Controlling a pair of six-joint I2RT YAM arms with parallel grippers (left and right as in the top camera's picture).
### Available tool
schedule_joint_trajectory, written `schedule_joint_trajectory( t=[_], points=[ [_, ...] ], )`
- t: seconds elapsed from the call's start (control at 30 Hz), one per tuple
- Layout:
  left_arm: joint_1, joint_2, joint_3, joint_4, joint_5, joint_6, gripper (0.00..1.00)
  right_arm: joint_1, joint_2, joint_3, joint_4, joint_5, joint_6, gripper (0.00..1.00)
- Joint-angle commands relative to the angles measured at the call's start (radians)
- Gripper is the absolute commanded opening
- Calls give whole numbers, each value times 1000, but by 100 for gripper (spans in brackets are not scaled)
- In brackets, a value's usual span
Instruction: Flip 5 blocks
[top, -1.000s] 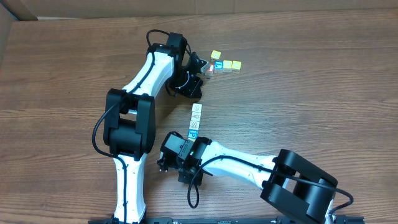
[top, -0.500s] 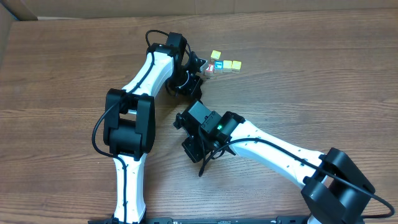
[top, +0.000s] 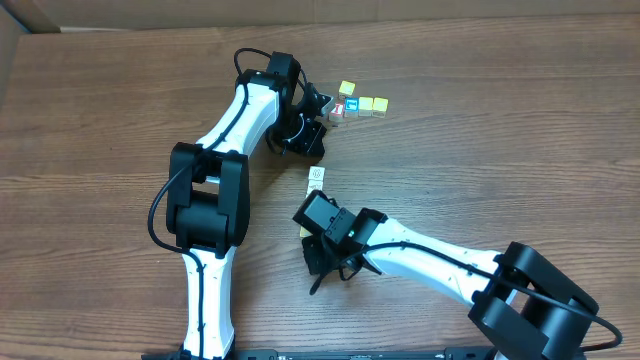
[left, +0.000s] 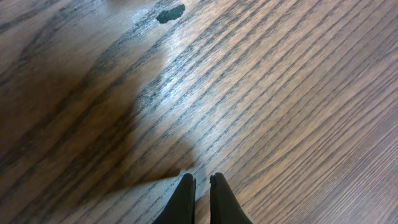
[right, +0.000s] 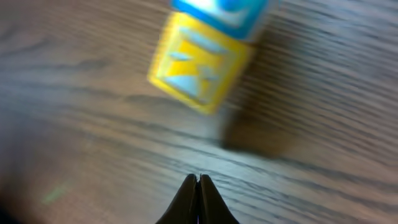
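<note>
Overhead: the right arm (top: 420, 260) comes in from the lower right of the frame, its black wrist over the middle of the table (top: 500, 150). Two white blocks (top: 316, 178) with faint drawings show just above that wrist. They lie flat on the wood and nothing grips them. A yellow block lower in that line is partly hidden under the arm.

Right wrist view: the right gripper (right: 198, 183) has its fingertips pressed together to a single point with nothing between them, and it is low over the wood. A yellow block (right: 199, 65) with a pale blue drawing lies in the upper middle of the frame, turned at an angle, apart from the fingertips. A blue block (right: 221, 12) touches its upper edge and is cut off by the top of the frame. The picture is blurred — the drawing cannot be read.

Left wrist view: the left gripper (left: 200, 186) has its fingers together with only a thin slit between them, holding nothing. Only bare wood grain lies ahead, with a small dark spot (left: 170, 12) at the top of the frame.

Overhead: the left arm (top: 240, 110) reaches to the upper middle of the frame, its end just beside a cluster of cubes (top: 360, 104) — yellow, blue and one red-lettered. This cluster is well apart from the white blocks.
</note>
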Motion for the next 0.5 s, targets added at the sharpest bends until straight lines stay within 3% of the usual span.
schedule_joint_trajectory(
  t=[0.0, 0.23, 0.43, 0.47],
  points=[
    [-1, 16, -13, 3, 11, -22, 4, 29, -13, 2, -16, 119, 172, 4],
    [-1, 16, -14, 4, 10, -21, 4, 31, -13, 2, -28, 124, 401, 4],
    [-1, 16, -14, 15, -6, -22, 4, 76, -13, 2, -8, 155, 377, 4],
    [-1, 16, -13, 15, -12, -22, 4, 112, -13, 2, -8, 233, 410, 4]
  ],
)
